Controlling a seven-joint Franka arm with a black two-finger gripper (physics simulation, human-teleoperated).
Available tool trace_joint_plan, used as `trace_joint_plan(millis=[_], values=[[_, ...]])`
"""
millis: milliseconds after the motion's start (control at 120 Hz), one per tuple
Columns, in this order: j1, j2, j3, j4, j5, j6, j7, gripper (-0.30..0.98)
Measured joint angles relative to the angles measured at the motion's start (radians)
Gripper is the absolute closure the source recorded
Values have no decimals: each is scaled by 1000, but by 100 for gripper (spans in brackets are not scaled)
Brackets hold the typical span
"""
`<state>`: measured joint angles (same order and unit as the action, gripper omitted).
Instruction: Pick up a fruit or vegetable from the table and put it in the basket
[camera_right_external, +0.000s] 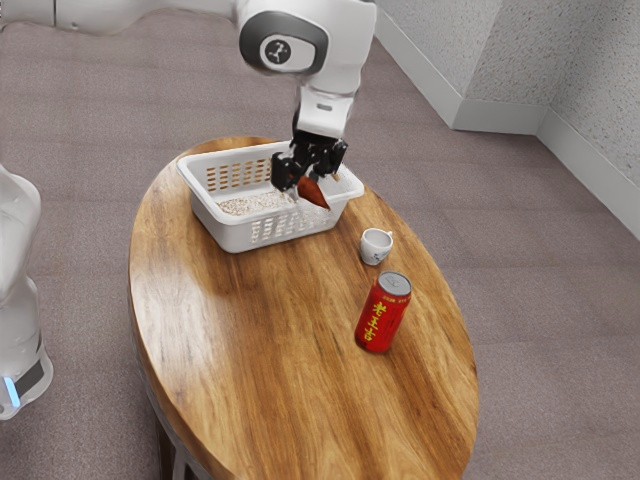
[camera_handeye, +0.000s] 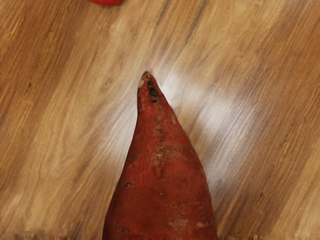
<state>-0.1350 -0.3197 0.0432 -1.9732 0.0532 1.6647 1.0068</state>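
Note:
My gripper (camera_right_external: 305, 176) is over the side of the white basket (camera_right_external: 238, 236) toward the exterior view's right, shut on a reddish-brown sweet potato (camera_right_external: 313, 193). The tapered end of the sweet potato points out past the fingers, toward the exterior view's right, and overlaps the rim in that view. In the wrist view the sweet potato (camera_handeye: 161, 170) is large and close, its narrow tip over wood. Pale speckled patches show through the basket. How high the sweet potato hangs above the rim I cannot tell.
Just to the right of the basket in the exterior view stands a small white cup (camera_right_external: 376, 246) on the oval wooden table (camera_right_external: 260, 350). A red can (camera_right_external: 383, 313) with yellow writing stands farther along, toward the exterior view's right. Part of something red (camera_handeye: 106, 1) shows in the wrist view.

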Motion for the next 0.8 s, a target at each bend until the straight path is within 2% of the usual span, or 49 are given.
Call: trace_joint_plan(millis=[358,517,650,800], values=[[0,-13,224,-7,59,-15,47,55],[0,-13,247,-13,77,-3,71,55],[0,-13,252,-19,81,2,87,23],[0,-17,253,-19,82,1,102,8]])
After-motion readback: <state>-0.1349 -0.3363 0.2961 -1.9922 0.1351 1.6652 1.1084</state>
